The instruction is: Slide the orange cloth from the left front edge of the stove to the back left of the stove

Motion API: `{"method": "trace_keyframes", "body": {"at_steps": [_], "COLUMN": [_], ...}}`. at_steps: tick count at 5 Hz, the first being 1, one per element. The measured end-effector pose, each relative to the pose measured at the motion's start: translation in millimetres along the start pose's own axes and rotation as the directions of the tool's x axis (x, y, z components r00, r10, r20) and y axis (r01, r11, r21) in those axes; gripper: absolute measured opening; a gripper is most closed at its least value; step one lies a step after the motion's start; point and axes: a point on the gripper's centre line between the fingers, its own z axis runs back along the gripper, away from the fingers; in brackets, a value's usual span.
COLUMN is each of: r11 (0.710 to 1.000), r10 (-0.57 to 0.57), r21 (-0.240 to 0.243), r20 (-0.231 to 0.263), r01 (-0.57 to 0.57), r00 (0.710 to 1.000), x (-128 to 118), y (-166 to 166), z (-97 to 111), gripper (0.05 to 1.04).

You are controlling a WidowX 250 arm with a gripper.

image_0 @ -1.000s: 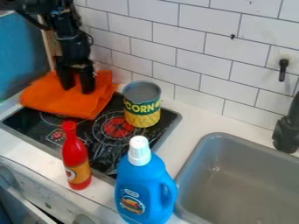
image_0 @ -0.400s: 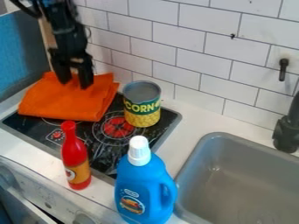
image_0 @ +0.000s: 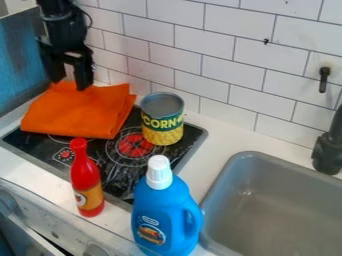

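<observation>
Orange cloth (image_0: 77, 111): folded, lying over the stovetop's (image_0: 190, 148) rear left part, left of 1 corn can (image_0: 162, 120). Black gripper (image_0: 69, 82) above cloth's back edge, 2 fingers well parted, nothing between them. Red bottle (image_0: 87, 180) at stove's front edge; blue bottle (image_0: 165, 215) beside sink (image_0: 280, 200).

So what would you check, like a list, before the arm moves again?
- Gripper open and holding nothing: ok.
- Gripper clear of the orange cloth: cannot tell; the tips overlap its far edge in this view.
- Cloth off the cooktop: not ok; it covers one corner.
- Corn can upright: ok.
- Red bottle and blue bottle upright: ok.
</observation>
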Motion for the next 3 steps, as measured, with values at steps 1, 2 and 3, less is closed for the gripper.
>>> {"method": "trace_keyframes", "body": {"at_steps": [1, 2, 3], "r11": [0.998, 0.997, 1.0], "r10": [0.009, 0.01, 0.014], "r21": [0.056, 0.07, 0.008], "r20": [-0.002, 0.002, -0.034], "r01": [-0.009, -0.01, -0.014], "r00": [1.0, 1.0, 0.999], "x": [-23, -39, -46], "y": [-1, -6, -12], "z": [20, 34, 40], "gripper": [1.001, 1.001, 1.001]}}
